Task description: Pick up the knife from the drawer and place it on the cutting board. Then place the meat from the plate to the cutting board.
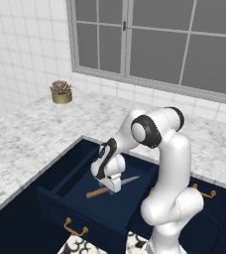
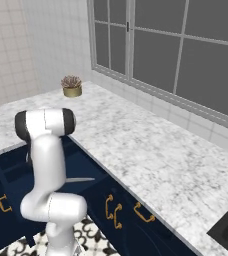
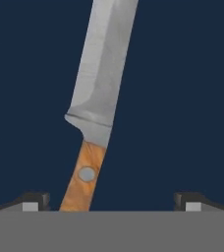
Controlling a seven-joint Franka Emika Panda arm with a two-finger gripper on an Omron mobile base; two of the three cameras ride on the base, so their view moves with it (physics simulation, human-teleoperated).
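My white arm reaches down into the wide, dark navy-blue drawer [image 1: 70, 191] that stands pulled out below the front edge of the grey-and-white marble worktop [image 1: 30, 134], and my end effector [image 1: 111, 185] hangs low over the drawer floor with its jaws spread wide and nothing between them. Taking things from left to right in the hand view: my left fingertip [image 3: 34, 201] stands close beside the kitchen knife with the light brown wooden handle and slim silver-grey blade [image 3: 100, 103]; the handle runs down between my two tips, nearer the left one than the right, and the blade slants away up and to the right; my right fingertip [image 3: 188, 201] has only bare drawer floor beside it. In the left base view the knife [image 1: 105, 188] lies flat on the drawer floor, handle towards the brass-gold pull, blade tip pointing to the drawer's right side, with my end effector straight above the handle. What I judge could go wrong: the handle sits off-centre and skewed to my jaws, so closing now may let one pad strike first and spin or push the knife instead of pinching it. A flat, thin handle also leaves little height to grip, so if I close too high the pads may slip off, and if I go too low my tips may hit the drawer floor.
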